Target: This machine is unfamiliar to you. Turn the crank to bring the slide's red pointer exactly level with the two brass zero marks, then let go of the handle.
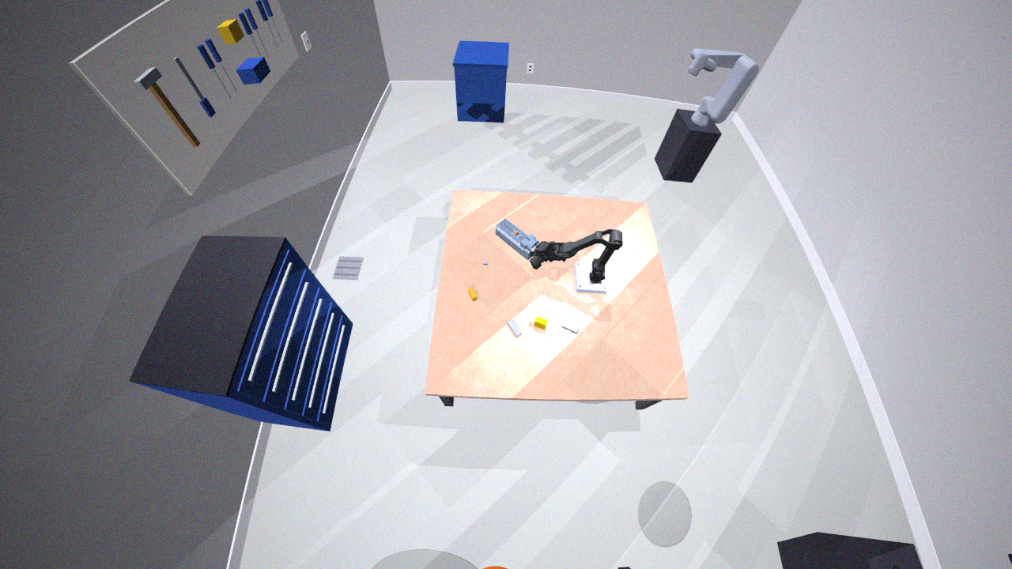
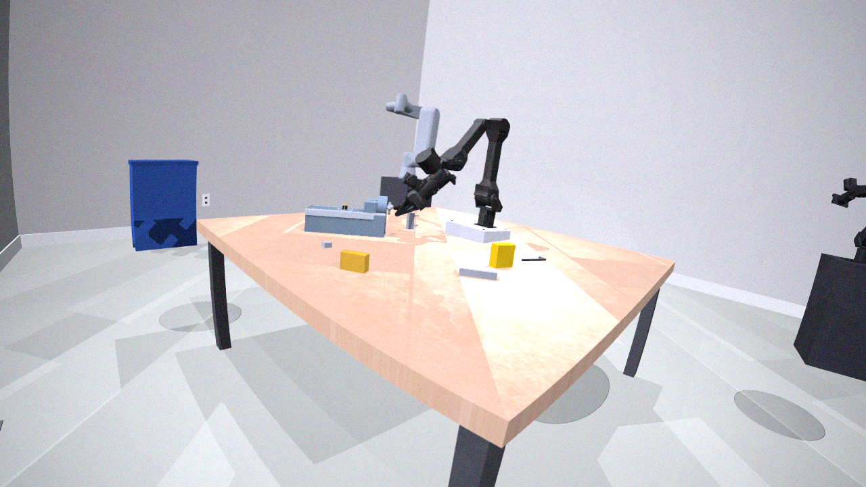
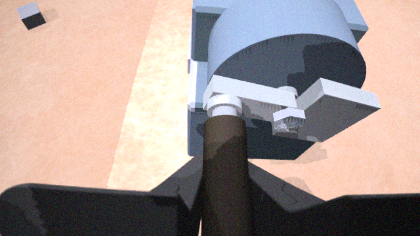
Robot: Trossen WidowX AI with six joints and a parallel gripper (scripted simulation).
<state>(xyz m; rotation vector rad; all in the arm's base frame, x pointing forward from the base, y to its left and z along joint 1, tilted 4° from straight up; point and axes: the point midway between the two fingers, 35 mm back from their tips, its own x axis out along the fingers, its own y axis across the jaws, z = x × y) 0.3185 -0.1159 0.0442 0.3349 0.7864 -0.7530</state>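
The blue-grey machine (image 1: 511, 235) (image 2: 345, 225) (image 3: 282, 29) stands at the back left of the table. Its light grey crank arm (image 3: 254, 93) is on the end face, with the dark brown handle (image 3: 224, 164) at the arm's left end in the wrist view. My gripper (image 1: 535, 256) (image 2: 398, 213) (image 3: 217, 165) is shut on the handle, one finger on each side. A small orange and dark detail (image 1: 516, 232) (image 2: 344, 207) shows on top of the machine. The red pointer and brass zero marks are too small to tell apart, so their alignment cannot be read.
On the table (image 1: 481, 367) (image 2: 393, 327) are two yellow blocks, one (image 1: 472, 293) (image 2: 354, 260) left and one (image 1: 540, 323) (image 2: 502, 255) nearer the middle, a grey bar (image 1: 514, 328) (image 2: 478, 273), a thin dark tool (image 1: 570, 328) (image 2: 533, 259) and a small grey cube (image 1: 485, 262) (image 2: 327, 244) (image 3: 31, 16).
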